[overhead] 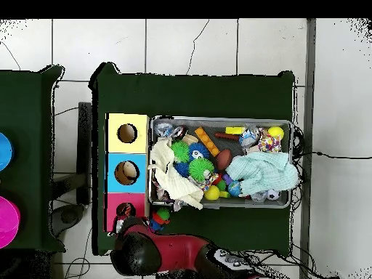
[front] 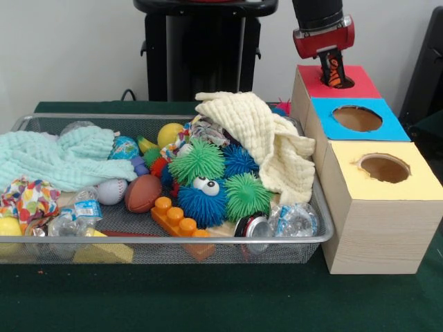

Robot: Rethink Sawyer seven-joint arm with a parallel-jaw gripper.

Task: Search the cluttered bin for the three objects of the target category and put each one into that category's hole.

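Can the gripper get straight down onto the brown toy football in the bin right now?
Probably yes. The brown toy football lies uncovered on top of the clutter, nothing draped over it. The gripper is away over the red box, so it must travel across first.

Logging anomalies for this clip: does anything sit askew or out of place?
Yes: the cream cloth hangs over the bin's rim toward the boxes. The gripper is over the red box.

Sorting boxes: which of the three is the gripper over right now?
The red-topped box, farthest from the camera in the front view. The gripper is lowered at its hole; the blue-topped box and yellow-topped box show open, unoccupied holes.
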